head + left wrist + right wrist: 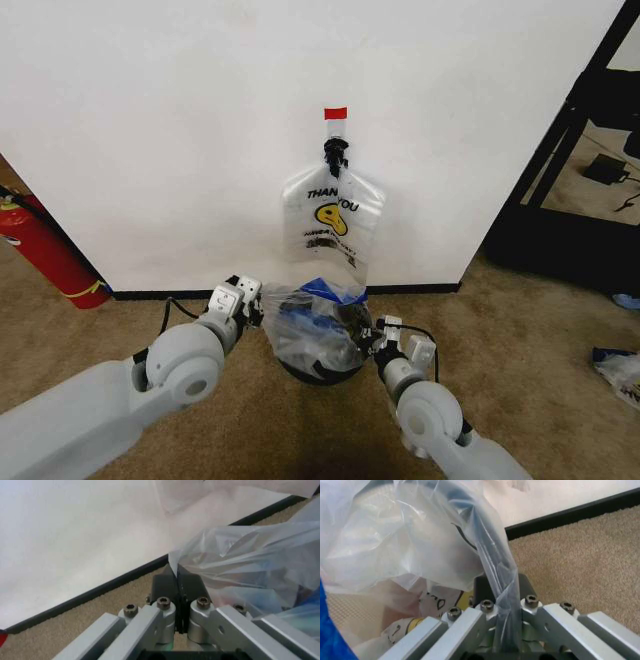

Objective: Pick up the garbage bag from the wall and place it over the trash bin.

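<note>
Both grippers pinch opposite edges of the garbage bag [315, 325]: left gripper [177, 578] clamped on one side, right gripper [500, 588] clamped on the other. One trash bin [322, 373] stands on the carpet [520, 330] against the wall [200, 130], the bag spread over its mouth. One bag bundle [333, 220] hangs above it.

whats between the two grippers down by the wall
In the head view, the crinkly see-through garbage bag with blue patches spans between the left gripper and right gripper, draped over the round black mesh trash bin.
</note>
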